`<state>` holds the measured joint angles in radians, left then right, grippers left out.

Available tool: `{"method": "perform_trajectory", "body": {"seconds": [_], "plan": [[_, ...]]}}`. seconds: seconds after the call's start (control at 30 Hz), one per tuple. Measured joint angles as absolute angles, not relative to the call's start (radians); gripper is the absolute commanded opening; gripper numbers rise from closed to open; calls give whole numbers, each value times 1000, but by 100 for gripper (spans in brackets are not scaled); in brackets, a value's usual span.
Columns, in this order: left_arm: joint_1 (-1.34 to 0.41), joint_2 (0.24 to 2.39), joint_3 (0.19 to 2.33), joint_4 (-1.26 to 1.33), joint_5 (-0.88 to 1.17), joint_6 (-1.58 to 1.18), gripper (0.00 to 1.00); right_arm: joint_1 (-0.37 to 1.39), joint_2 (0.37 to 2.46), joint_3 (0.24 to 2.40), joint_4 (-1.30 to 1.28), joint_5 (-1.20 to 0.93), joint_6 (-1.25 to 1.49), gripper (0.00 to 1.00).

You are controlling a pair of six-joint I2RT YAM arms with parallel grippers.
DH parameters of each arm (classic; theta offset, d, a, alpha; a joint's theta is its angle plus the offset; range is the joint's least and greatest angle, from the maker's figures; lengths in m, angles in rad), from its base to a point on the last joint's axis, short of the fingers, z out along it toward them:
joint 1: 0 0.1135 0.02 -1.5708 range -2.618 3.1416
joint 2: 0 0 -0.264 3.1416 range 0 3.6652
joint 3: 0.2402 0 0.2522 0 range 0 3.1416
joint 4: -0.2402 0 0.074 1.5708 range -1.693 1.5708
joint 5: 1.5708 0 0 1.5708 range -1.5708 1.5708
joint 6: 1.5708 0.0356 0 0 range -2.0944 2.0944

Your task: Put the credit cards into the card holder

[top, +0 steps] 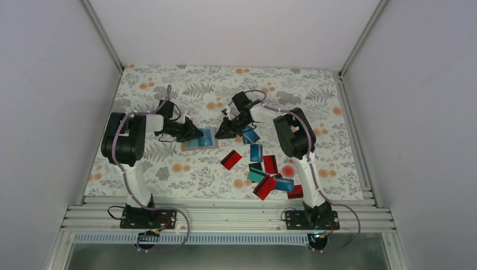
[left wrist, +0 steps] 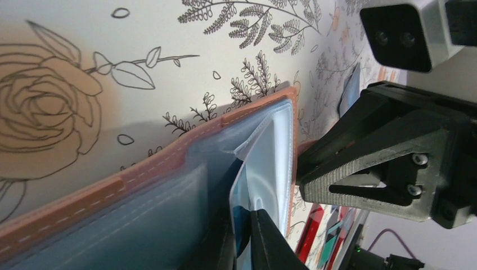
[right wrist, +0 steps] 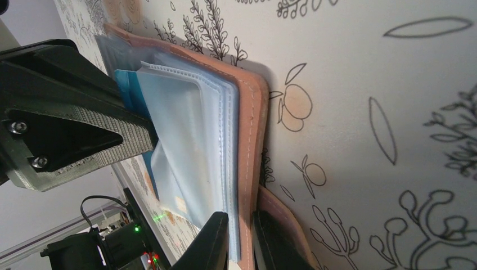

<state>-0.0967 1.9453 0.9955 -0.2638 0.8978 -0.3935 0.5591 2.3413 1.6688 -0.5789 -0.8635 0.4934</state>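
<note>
Open card holder (right wrist: 251, 112) pinned from both sides, loose credit cards (top: 256, 152) off to its right

The left gripper (left wrist: 246, 232) is closed on a clear pocket leaf (left wrist: 264, 152), with a blue card (left wrist: 240, 216) showing at the pinch; whether the card itself is held I cannot tell. Facing it from the right, the right gripper (right wrist: 239, 225) clamps the stacked leaves and tan cover edge of the card holder. The holder lies on the floral tabletop (top: 169, 90), long axis left to right. The loose credit cards lie scattered right of it and nearer, beside the right arm (top: 292, 135), so I judge that arm closer for the next pick
</note>
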Motion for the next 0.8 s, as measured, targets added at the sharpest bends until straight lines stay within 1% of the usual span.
{"method": "perform_trajectory", "body": {"seconds": [0.2,0.4,0.5,0.8], "plan": [[-112,1958,1024,-296,888,-374,29,559,2342,1670,-582,-863,493,11],[-122,1947,1062,-363,854,-352,41,559,2345,1673,-581,-864,493,11],[-126,1940,1081,-401,827,-342,45,559,2346,1674,-580,-865,494,11],[-165,1935,1140,-498,727,-329,47,560,2346,1674,-580,-865,496,11]]}}
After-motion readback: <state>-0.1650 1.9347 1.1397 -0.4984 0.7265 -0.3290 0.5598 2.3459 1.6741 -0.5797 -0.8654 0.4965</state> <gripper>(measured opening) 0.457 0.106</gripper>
